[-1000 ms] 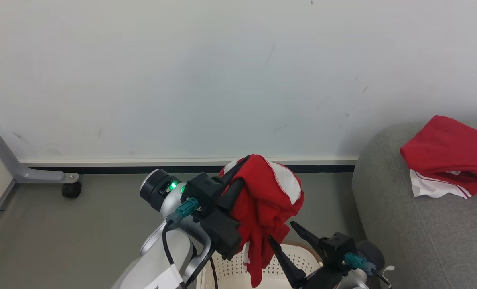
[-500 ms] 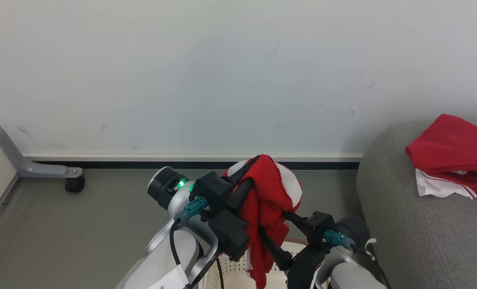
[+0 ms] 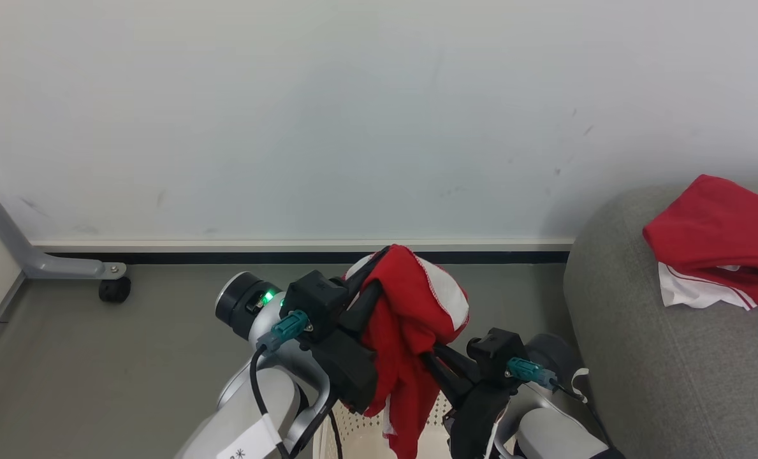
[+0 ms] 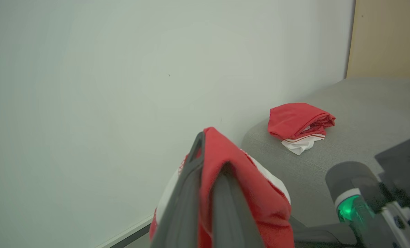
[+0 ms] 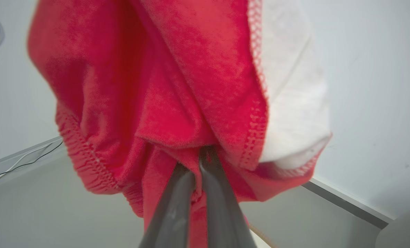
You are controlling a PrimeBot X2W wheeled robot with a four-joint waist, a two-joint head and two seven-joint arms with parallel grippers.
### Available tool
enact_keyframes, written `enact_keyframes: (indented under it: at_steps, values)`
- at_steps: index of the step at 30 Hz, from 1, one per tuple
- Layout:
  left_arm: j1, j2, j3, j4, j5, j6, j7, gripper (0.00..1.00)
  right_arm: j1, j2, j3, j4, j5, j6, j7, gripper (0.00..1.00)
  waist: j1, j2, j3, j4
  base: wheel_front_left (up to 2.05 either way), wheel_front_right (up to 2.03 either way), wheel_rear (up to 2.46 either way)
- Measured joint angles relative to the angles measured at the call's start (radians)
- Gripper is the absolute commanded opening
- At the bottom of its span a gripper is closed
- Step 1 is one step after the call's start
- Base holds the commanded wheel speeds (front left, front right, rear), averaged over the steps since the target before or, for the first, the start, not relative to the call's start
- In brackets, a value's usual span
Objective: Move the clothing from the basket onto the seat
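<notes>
Judged soft, light and non-fragile, the red garment (image 3: pixel 410 312) hung limp above the basket (image 3: pixel 353 432), clamped at its top fold by the left hand (image 3: pixel 379 271) and lower down by the right hand (image 3: pixel 431 354).

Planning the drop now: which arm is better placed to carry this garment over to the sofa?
Probably the right. The right gripper is shut on the garment, on the side nearest the sofa. The left gripper also grips it but sits farther away.

Sparse lab-like room: blank white wall (image 3: pixel 353 115), grey floor (image 3: pixel 130 357), grey sofa seat (image 3: pixel 659 382), castor-footed frame (image 3: pixel 66 271).
</notes>
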Motion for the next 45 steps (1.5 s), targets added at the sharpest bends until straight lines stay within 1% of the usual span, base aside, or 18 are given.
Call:
enact_keyframes:
  at_steps: [3, 4, 6, 7, 8, 9, 10, 15, 19, 26, 27, 33, 35, 39, 45]
  values:
    - [0.014, 0.012, 0.012, 0.010, -0.003, 0.007, 0.000, 0.00, 0.001, 0.000, -0.006, 0.011, 0.009, 0.000, -0.010, 0.00, 0.0000, 0.0000, 0.002, -0.012, 0.00, 0.00, 0.00]
    - [0.018, 0.014, 0.017, 0.010, -0.008, 0.013, 0.000, 0.05, 0.002, 0.000, -0.012, 0.015, 0.011, 0.000, -0.013, 0.00, 0.0000, 0.0000, 0.002, -0.016, 0.00, 0.00, 0.00]
    - [0.031, 0.015, 0.027, 0.010, -0.026, 0.016, -0.001, 0.38, 0.006, 0.000, -0.026, 0.022, 0.018, 0.000, -0.022, 0.00, 0.0000, 0.0000, 0.003, -0.026, 0.00, 0.00, 0.00]
    - [0.036, 0.017, 0.029, 0.010, -0.027, 0.022, -0.002, 0.46, 0.007, 0.000, -0.033, 0.023, 0.020, 0.000, -0.023, 0.00, 0.0000, 0.0000, 0.004, -0.031, 0.00, 0.00, 0.00]
    - [0.042, 0.017, 0.033, 0.010, -0.029, 0.024, -0.002, 0.72, 0.007, 0.000, -0.039, 0.023, 0.024, 0.000, -0.027, 0.00, 0.0000, 0.0000, 0.004, -0.036, 0.00, 0.00, 0.00]
    - [0.049, 0.017, 0.035, 0.010, -0.033, 0.024, -0.003, 0.87, 0.008, 0.000, -0.045, 0.023, 0.027, 0.000, -0.030, 0.00, 0.0000, 0.0000, 0.004, -0.042, 0.00, 0.00, 0.00]
    - [0.054, 0.018, 0.036, 0.011, -0.035, 0.026, -0.003, 1.00, 0.008, -0.001, -0.051, 0.023, 0.027, 0.000, -0.032, 0.00, 0.0000, 0.0000, 0.004, -0.047, 0.00, 0.00, 0.00]
    - [0.076, 0.018, 0.041, 0.010, -0.044, 0.032, -0.021, 1.00, 0.007, -0.018, -0.092, 0.008, 0.035, -0.008, -0.043, 0.00, 0.0000, 0.0000, 0.005, -0.081, 0.00, 0.00, 0.00]
    - [0.099, 0.018, 0.039, 0.007, -0.044, 0.032, -0.038, 1.00, 0.006, -0.040, -0.130, -0.020, 0.044, -0.025, -0.045, 0.00, 0.0000, 0.0000, 0.004, -0.114, 0.00, 0.00, 0.00]
    - [0.136, 0.016, 0.020, 0.004, -0.051, 0.030, -0.063, 1.00, 0.010, -0.111, -0.188, -0.090, 0.044, -0.070, -0.052, 0.00, 0.0000, 0.0000, 0.003, -0.181, 0.00, 0.00, 0.00]
    - [0.140, 0.016, 0.016, 0.002, -0.051, 0.021, -0.064, 1.00, 0.013, -0.123, -0.195, -0.103, 0.044, -0.077, -0.052, 0.00, 0.0000, 0.0000, 0.003, -0.192, 0.00, 0.00, 0.00]
    - [0.178, 0.013, -0.010, -0.010, -0.053, 0.021, -0.082, 1.00, 0.059, -0.191, -0.235, -0.175, 0.041, -0.113, -0.053, 0.00, 0.0000, 0.0000, 0.001, -0.262, 0.00, 0.00, 0.00]
    - [0.185, 0.012, -0.019, -0.016, -0.053, 0.012, -0.082, 1.00, 0.072, -0.210, -0.244, -0.203, 0.036, -0.124, -0.053, 0.00, 0.0000, 0.0000, 0.000, -0.289, 0.00, 0.00, 0.00]
    - [0.193, 0.006, -0.038, -0.021, -0.054, 0.012, -0.083, 1.00, 0.092, -0.239, -0.261, -0.250, 0.032, -0.139, -0.053, 0.00, 0.0000, 0.0000, 0.000, -0.343, 0.00, 0.00, 0.00]
    - [0.201, 0.002, -0.050, -0.031, -0.054, 0.005, -0.094, 1.00, 0.098, -0.255, -0.267, -0.305, 0.031, -0.144, -0.053, 0.00, 0.0000, -0.0001, 0.002, -0.429, 0.00, 0.00, 0.00]
